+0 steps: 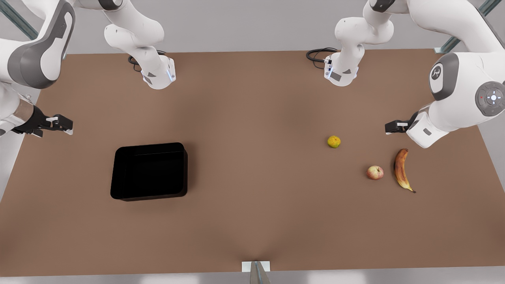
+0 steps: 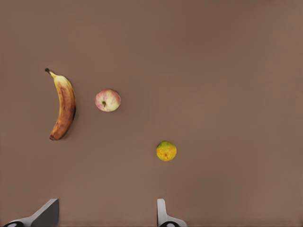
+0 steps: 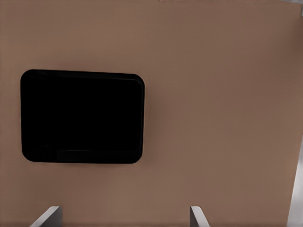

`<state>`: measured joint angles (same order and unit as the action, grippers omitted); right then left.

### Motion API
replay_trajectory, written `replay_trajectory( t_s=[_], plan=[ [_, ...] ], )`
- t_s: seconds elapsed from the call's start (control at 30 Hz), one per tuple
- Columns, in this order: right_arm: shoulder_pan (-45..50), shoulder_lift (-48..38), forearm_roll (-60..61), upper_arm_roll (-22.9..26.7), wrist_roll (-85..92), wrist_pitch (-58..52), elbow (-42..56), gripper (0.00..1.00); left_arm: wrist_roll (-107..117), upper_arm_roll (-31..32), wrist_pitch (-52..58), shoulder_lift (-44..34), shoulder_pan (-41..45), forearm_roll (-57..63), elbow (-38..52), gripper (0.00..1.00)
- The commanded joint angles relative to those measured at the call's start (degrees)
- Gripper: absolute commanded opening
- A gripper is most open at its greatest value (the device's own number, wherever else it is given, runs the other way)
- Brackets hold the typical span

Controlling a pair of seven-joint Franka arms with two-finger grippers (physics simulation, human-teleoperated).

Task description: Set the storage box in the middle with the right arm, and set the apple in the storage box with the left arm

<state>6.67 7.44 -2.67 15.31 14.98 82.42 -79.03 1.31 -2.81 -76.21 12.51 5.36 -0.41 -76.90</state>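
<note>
The black storage box (image 1: 150, 194) lies empty on the brown table, toward the front view's left, and also appears in the right wrist view (image 3: 83, 75). My right gripper (image 1: 63, 124) hovers open at the table's edge, left of and behind the box; its fingertips (image 3: 47, 216) are spread wide. The red-and-yellow apple (image 1: 375, 172) (image 2: 108, 100) rests on the front view's right. Open as well, my left gripper (image 1: 394, 127) hangs above the table behind the apple, both of its fingertips (image 2: 163, 215) showing in the left wrist view.
A brown-spotted banana (image 1: 401, 167) (image 2: 64, 106) lies right beside the apple. A small yellow-green fruit (image 1: 333, 141) (image 2: 166, 151) sits apart, nearer the centre. Bare table (image 1: 252, 118) stretches between box and fruits. A white bracket (image 1: 255, 267) marks the near edge.
</note>
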Motion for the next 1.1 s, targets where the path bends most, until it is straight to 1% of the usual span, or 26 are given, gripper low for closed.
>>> replay_trajectory(
  t_s=[0.0,0.07,0.1,0.17,0.2,0.23,0.27,0.33,0.43,0.57,0.7,0.77,0.97,1.0,1.07],
  plan=[
    [0.0,-0.1,0.0,0.1,1.7,0.0,0.0,1.00,-0.1,0.0,0.6,0.0,0.0,0.0,0.1,1.00],
    [0.0,0.4,-0.1,0.2,-0.6,0.3,0.1,1.00,-0.1,0.0,0.6,0.0,0.0,0.1,0.0,1.00],
    [-0.1,2.7,-0.2,0.3,-0.8,0.8,-1.3,1.00,-0.2,-0.1,0.6,0.0,0.0,0.1,0.0,1.00],
    [-2.4,9.2,-0.2,0.4,-0.9,6.7,-2.6,1.00,-0.2,0.0,0.7,0.0,0.0,0.1,0.0,1.00],
    [-2.5,9.3,-0.2,0.4,-0.8,14.0,-8.1,1.00,-0.1,-0.1,0.7,0.0,0.0,0.1,0.0,1.00],
    [-2.7,9.6,-0.1,0.4,-0.9,16.4,-10.4,1.00,0.0,0.0,0.7,0.0,0.0,0.1,0.0,1.00],
    [-2.7,10.1,0.9,0.3,-0.9,25.0,-14.0,1.00,0.0,0.0,0.7,0.0,0.0,0.1,0.0,1.00],
    [-2.8,12.9,1.6,0.3,-0.9,32.9,-15.9,1.00,0.1,0.0,0.8,0.1,0.0,0.1,-0.1,1.00],
    [-3.1,13.2,3.1,0.3,-0.9,44.8,-23.0,1.00,0.2,0.0,0.9,0.1,0.0,0.1,-0.2,1.00],
    [-2.9,15.3,3.5,0.3,-3.0,45.8,-27.2,1.00,0.3,-0.1,1.7,0.1,0.0,0.2,-0.2,1.00],
    [-2.9,18.9,4.6,0.3,-3.4,44.8,-28.1,1.00,0.3,0.0,1.9,0.4,0.1,0.2,-0.2,1.00],
    [-2.5,19.0,5.1,0.2,-3.4,41.8,-28.1,1.00,0.3,-0.1,1.9,0.5,0.0,0.2,-0.2,1.00],
    [-2.5,22.7,5.2,-0.5,-3.3,41.9,-27.8,1.00,0.3,-0.1,2.4,0.5,0.1,0.2,-0.2,1.00],
    [-2.5,22.9,5.2,-0.5,-3.3,41.7,-27.9,0.95,0.3,-0.1,2.4,0.5,0.0,0.2,-0.2,1.00],
    [-2.5,24.5,5.1,-0.5,-3.0,41.2,-27.5,0.55,0.3,-0.1,2.4,0.5,0.1,0.2,-0.2,1.00]
  ],
)
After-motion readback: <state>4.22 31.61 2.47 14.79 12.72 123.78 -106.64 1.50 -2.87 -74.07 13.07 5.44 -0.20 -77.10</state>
